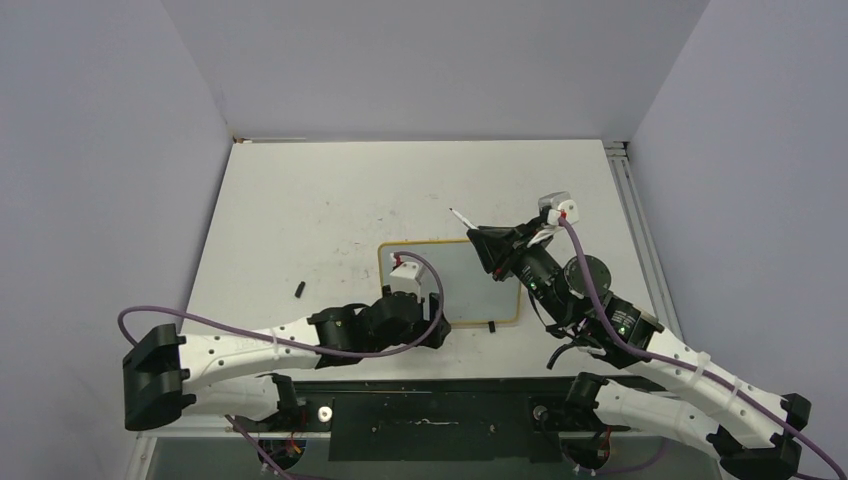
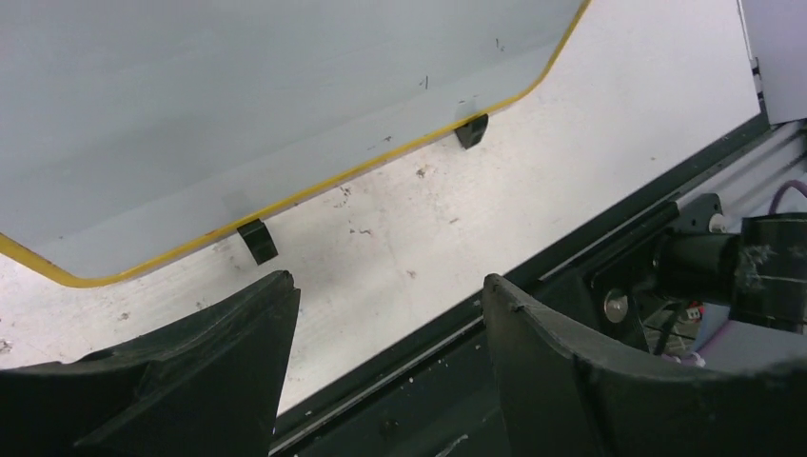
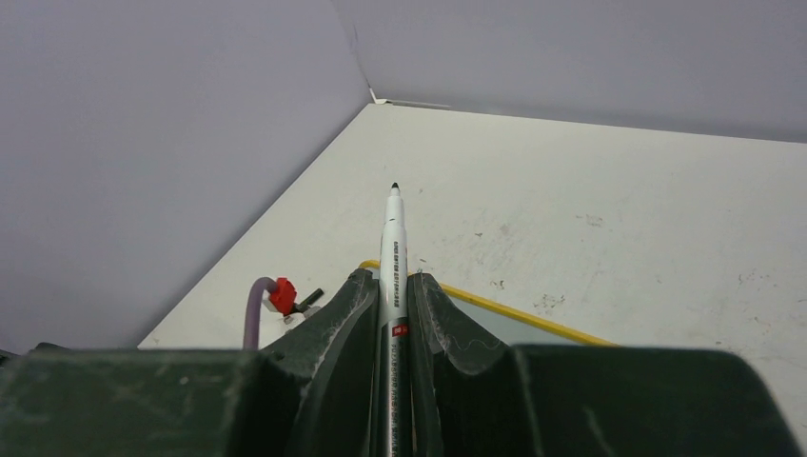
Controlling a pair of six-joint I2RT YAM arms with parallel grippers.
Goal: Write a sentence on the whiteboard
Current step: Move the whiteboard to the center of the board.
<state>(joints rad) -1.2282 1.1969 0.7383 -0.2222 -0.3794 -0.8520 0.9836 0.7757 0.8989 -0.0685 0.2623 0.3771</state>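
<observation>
1. The whiteboard (image 1: 470, 290) lies flat near the front edge of the table (image 1: 330, 190); open tabletop lies beyond its far and left sides.
2. Left gripper (image 2: 388, 286), jaws spread and empty, hovers at its near-left corner.
3. Right gripper (image 3: 392, 278) clamps a white marker (image 3: 392, 228), tip beyond its far edge.
4. Smooth grey face, rounded yellow frame.

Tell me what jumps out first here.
The right gripper clamps an uncapped marker, tip pointing toward the table's far corner. The yellow-framed whiteboard lies mid-table with no writing visible. The left gripper hangs open by the board's near edge.
</observation>
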